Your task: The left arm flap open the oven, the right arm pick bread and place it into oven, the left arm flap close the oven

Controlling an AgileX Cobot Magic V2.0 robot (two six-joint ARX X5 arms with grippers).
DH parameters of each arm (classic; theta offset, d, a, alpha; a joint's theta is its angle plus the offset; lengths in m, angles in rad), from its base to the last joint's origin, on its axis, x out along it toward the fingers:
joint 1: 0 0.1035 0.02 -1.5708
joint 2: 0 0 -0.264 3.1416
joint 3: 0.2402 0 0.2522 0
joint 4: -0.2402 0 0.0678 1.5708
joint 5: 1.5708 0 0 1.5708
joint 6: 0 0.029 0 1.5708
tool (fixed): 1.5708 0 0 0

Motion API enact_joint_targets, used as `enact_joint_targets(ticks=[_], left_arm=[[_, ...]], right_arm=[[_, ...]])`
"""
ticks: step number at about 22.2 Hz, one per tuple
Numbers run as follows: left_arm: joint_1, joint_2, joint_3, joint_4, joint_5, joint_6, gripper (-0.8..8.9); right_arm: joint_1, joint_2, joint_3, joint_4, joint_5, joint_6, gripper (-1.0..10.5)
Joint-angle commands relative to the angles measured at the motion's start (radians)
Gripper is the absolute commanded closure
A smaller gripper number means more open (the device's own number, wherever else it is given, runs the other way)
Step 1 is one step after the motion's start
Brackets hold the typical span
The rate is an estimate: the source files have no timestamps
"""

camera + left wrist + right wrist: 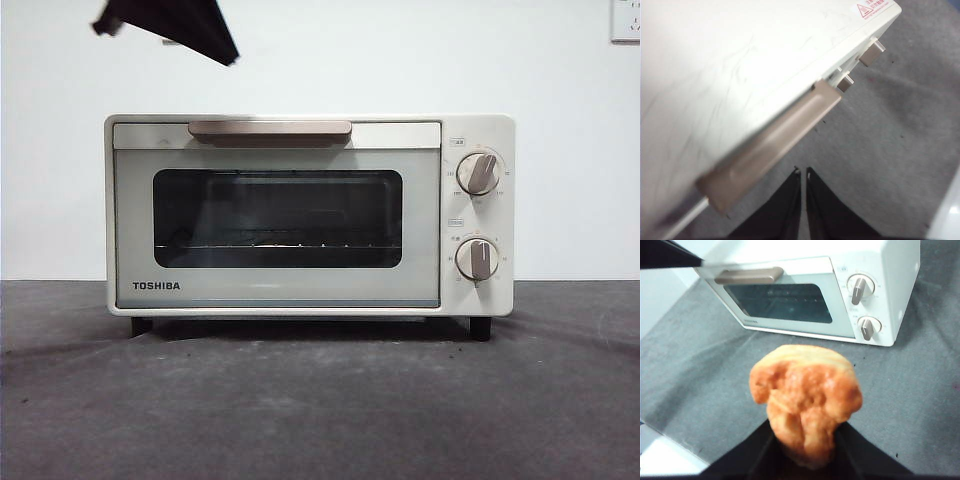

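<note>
The cream-white TOSHIBA oven (300, 215) stands on the dark table with its door shut; the dark window shows an empty rack. Its beige bar handle (270, 129) runs along the door's top. My left gripper (803, 172) is shut and empty, hovering above and just in front of the handle (775, 145); in the front view it shows as a black tip (180, 22) above the oven's left part. My right gripper (805, 440) is shut on the golden-orange bread (807, 395), held above the table in front of the oven (840, 295). The bread is out of the front view.
Two round knobs (479, 173) (478, 259) sit on the oven's right panel. Grey cloth covers the table (320, 400). The table's edge shows near the bread in the right wrist view (660, 440). A white wall stands behind.
</note>
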Motion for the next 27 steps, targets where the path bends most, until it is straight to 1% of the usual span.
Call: enact_joint_targets(ticks=[1,6,10,11,20,25,27], left_arm=[[-0.018,0.040,0.026,0.037,-0.022,0.065,7.95],[-0.035,0.082,0.026,0.075,-0.040,0.076,7.95],[-0.043,0.106,0.026,0.112,-0.107,0.075,7.95],[-0.043,0.110,0.026,0.115,-0.109,0.075,7.95],[-0.044,0.132,0.025,0.098,-0.110,0.077,7.95],[-0.044,0.136,0.025,0.061,-0.164,0.094,7.95],[-0.045,0.136,0.025,0.043,-0.165,0.097,7.95]], right_arm=[[0.003,-0.011,0.016,0.009,-0.002,0.027,8.4],[0.003,-0.012,0.016,0.008,-0.002,0.031,8.4],[0.003,-0.012,0.016,0.008,-0.002,0.031,8.4],[0.003,-0.012,0.016,0.008,-0.002,0.031,8.4],[0.003,-0.012,0.016,0.009,0.001,0.031,8.4],[0.003,-0.012,0.016,0.010,0.001,0.031,8.4],[0.003,-0.012,0.016,0.010,0.001,0.031,8.4]])
